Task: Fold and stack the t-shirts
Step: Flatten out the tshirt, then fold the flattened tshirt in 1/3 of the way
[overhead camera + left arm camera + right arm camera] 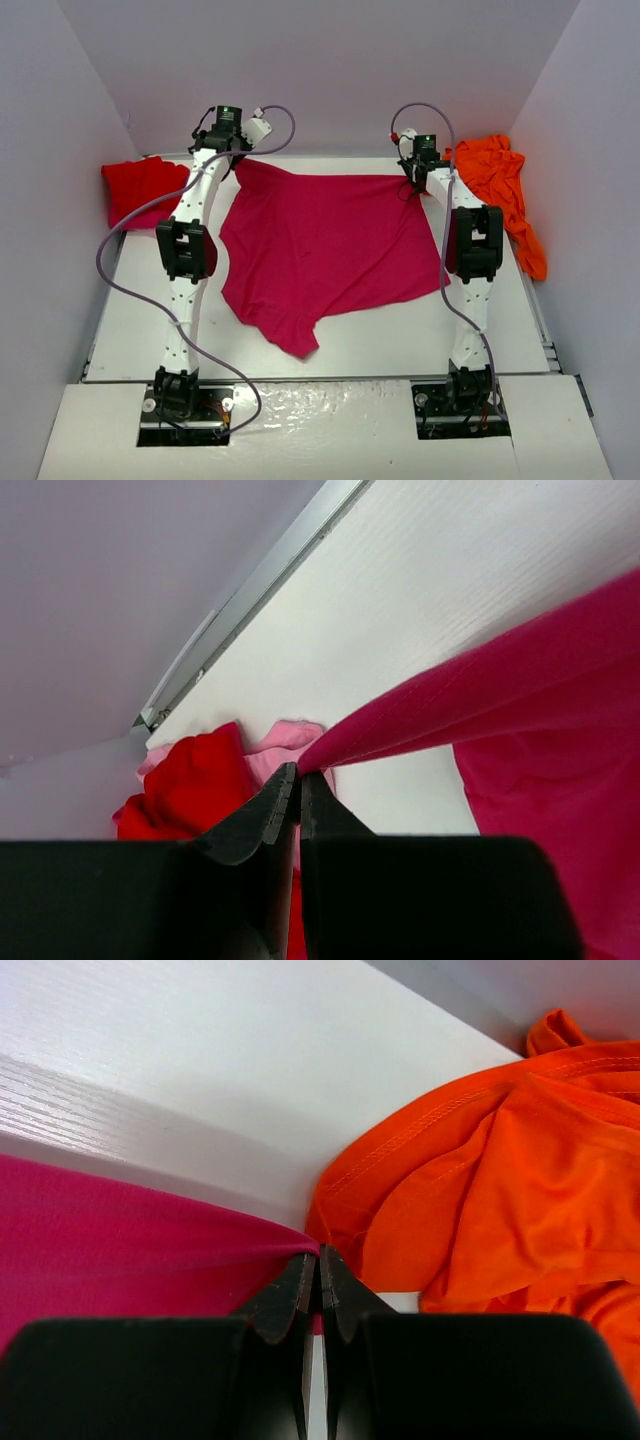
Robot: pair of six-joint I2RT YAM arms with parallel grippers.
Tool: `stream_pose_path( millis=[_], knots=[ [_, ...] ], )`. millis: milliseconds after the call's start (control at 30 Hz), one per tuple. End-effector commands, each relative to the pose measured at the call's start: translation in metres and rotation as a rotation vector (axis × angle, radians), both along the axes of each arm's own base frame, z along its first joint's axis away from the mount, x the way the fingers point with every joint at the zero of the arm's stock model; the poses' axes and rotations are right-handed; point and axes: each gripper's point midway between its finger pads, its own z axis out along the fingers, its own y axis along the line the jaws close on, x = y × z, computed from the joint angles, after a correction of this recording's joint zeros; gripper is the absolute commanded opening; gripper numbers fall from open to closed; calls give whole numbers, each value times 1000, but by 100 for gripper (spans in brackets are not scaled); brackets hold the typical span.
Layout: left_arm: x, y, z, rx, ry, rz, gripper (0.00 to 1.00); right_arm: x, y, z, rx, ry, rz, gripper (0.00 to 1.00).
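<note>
Two tight pinches on the magenta t-shirt (330, 250) — left gripper (298, 770), right gripper (319, 1253) — over white table (400, 335) (pale walls (330, 70)).

middle t-shirt (330, 245) between left t-shirt (140, 187), right t-shirt (497, 176)

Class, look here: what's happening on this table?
The magenta-pink t-shirt lies spread on the table. The left pincer and the right pincer are each shut on one far corner of it. The red t-shirt lies folded on a pink one at far left, the orange t-shirt crumpled at far right. The magenta-pink one isn't folded yet.
</note>
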Motion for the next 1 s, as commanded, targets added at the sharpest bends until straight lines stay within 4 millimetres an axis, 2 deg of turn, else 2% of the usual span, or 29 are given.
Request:
stream_pose_path(
  millis=[0,100,133,267,367,467,667,867,900,967],
  knots=[
    [-17,12,116,-34,-218,51,0,5,-9,103,-30,-190,-23,0],
    [-41,7,114,-62,-158,26,0,-11,-6,117,-33,-184,3,0],
    [-52,5,124,-72,-162,15,0,-17,-4,118,-42,-175,18,0],
    [-96,-8,111,-100,-63,-38,0,-53,7,119,-83,-100,92,0],
    [-136,-16,98,-95,7,-76,0,-79,12,104,-113,-32,124,0],
    [-169,-28,85,-97,72,-129,0,-101,17,97,-130,19,148,0],
    [-236,-44,36,-114,251,-179,0,-150,33,66,-124,154,229,0],
    [-274,-42,6,-135,349,-179,0,-189,34,49,-140,254,274,1],
    [-280,-42,4,-140,368,-192,0,-195,34,46,-142,278,291,2],
    [-295,-45,2,-162,413,-222,0,-222,36,30,-130,399,342,24]
  ],
)
